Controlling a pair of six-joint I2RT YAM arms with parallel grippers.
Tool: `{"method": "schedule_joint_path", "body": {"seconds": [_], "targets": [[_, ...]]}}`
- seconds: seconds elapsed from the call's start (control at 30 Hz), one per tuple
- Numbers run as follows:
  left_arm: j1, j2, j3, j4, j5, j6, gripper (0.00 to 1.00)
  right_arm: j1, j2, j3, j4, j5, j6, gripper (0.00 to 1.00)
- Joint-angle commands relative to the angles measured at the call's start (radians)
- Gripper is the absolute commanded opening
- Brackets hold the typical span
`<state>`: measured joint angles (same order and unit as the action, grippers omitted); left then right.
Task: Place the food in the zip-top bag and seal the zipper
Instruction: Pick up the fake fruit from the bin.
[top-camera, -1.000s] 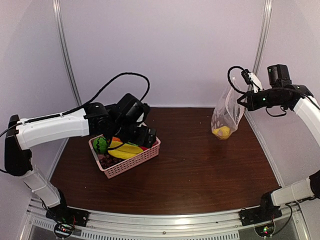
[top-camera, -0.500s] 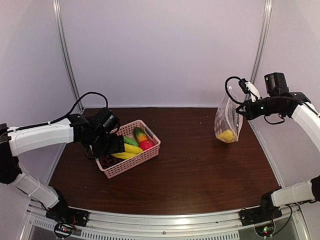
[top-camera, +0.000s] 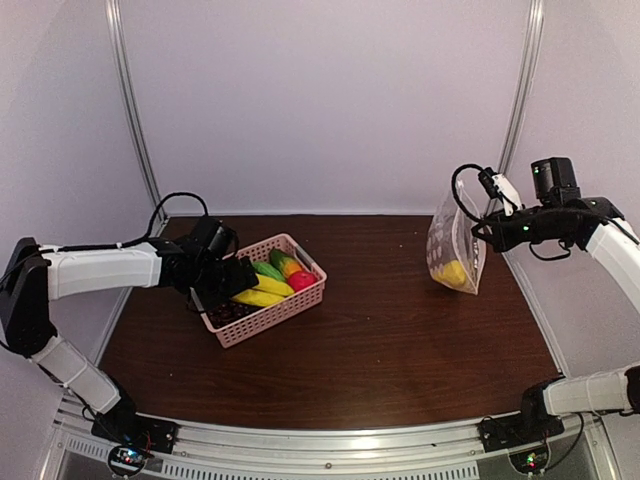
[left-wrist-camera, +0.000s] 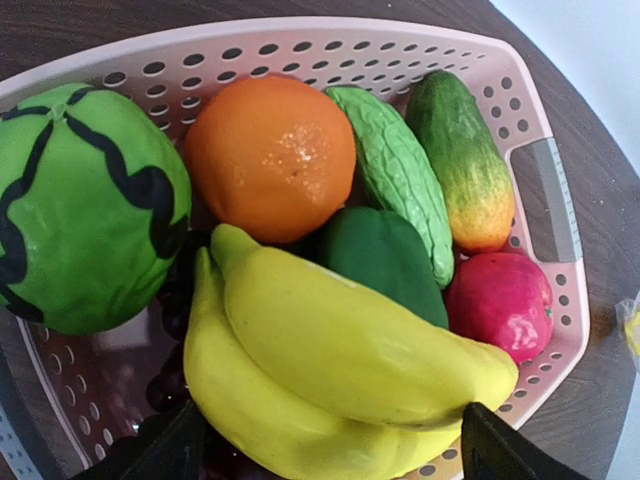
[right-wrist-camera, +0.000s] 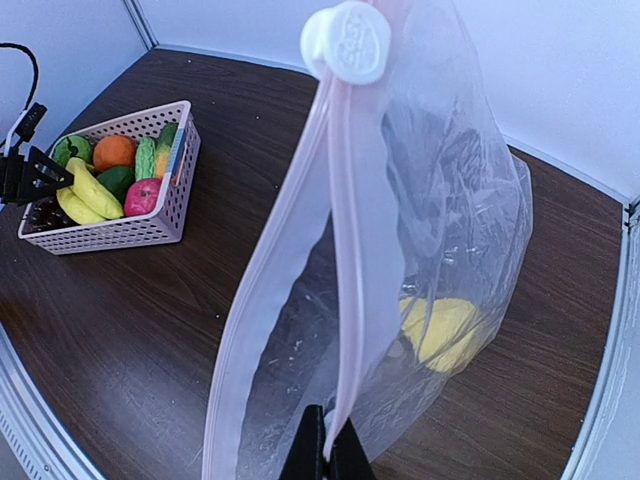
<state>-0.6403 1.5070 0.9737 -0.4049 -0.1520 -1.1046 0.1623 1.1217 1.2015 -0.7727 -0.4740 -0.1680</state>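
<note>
Low in the left wrist view, the left gripper (left-wrist-camera: 335, 455) spreads its 2 fingers wide astride 2 bananas (left-wrist-camera: 340, 350) in 1 pink basket (left-wrist-camera: 560, 200), beside 1 orange (left-wrist-camera: 270, 155), 1 green pepper (left-wrist-camera: 380, 255) and 1 red apple (left-wrist-camera: 500, 300). At the bottom edge of the right wrist view, the right gripper (right-wrist-camera: 325, 455) pinches the zipper (right-wrist-camera: 345, 280) of 1 hanging zip-top bag (right-wrist-camera: 470, 200), which has 1 lemon (right-wrist-camera: 440, 330) inside.

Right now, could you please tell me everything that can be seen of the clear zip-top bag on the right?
The zip-top bag is clear, crinkly plastic, hanging upright over the right rear of the table. Its pinkish zipper is parted, so the mouth stands open, with a round white slider at the end away from the right gripper, which is shut on one zipper strip. One yellow food piece lies inside at the bottom. Whether the bag's bottom touches the table cannot be told.
</note>
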Motion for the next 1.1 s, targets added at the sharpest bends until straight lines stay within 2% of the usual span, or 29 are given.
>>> {"method": "schedule_joint_path", "body": {"seconds": [0.0,0.13,0.27,0.4,0.53,0.63,0.73,0.87,0.93,1.07], "targets": [[0.005,0.012,0.011,0.242,0.027,0.048,0.91,0.006,-0.01,-0.016,0.023,-0.024,0.015,0.0],[0.005,0.028,0.032,0.304,0.022,0.112,0.95,0.006,-0.013,-0.014,0.019,-0.024,0.017,0.0],[0.006,0.013,0.019,0.323,-0.015,0.088,0.98,0.006,-0.013,-0.02,0.019,-0.037,0.025,0.0],[0.006,0.002,-0.005,0.325,0.012,0.061,0.98,0.006,-0.017,-0.018,0.016,-0.037,0.03,0.0],[0.005,-0.025,-0.051,0.245,0.013,-0.073,0.98,0.006,-0.012,-0.015,0.013,-0.033,0.021,0.0],[0.005,-0.054,-0.124,0.295,0.025,-0.175,0.98,0.007,-0.003,-0.012,0.012,-0.039,0.021,0.0],[0.006,-0.037,-0.13,0.334,0.017,-0.189,0.98,0.007,0.007,-0.01,0.017,-0.047,0.026,0.0],[0.014,0.034,-0.066,0.302,0.046,-0.187,0.97,0.01,0.009,-0.008,0.016,-0.051,0.031,0.0],[0.018,0.062,-0.055,0.31,0.064,-0.213,0.95,0.012,0.004,-0.009,0.014,-0.048,0.03,0.0],[0.024,0.07,-0.071,0.367,0.079,-0.236,0.81,0.013,-0.008,-0.024,0.013,-0.036,0.026,0.0]]}}
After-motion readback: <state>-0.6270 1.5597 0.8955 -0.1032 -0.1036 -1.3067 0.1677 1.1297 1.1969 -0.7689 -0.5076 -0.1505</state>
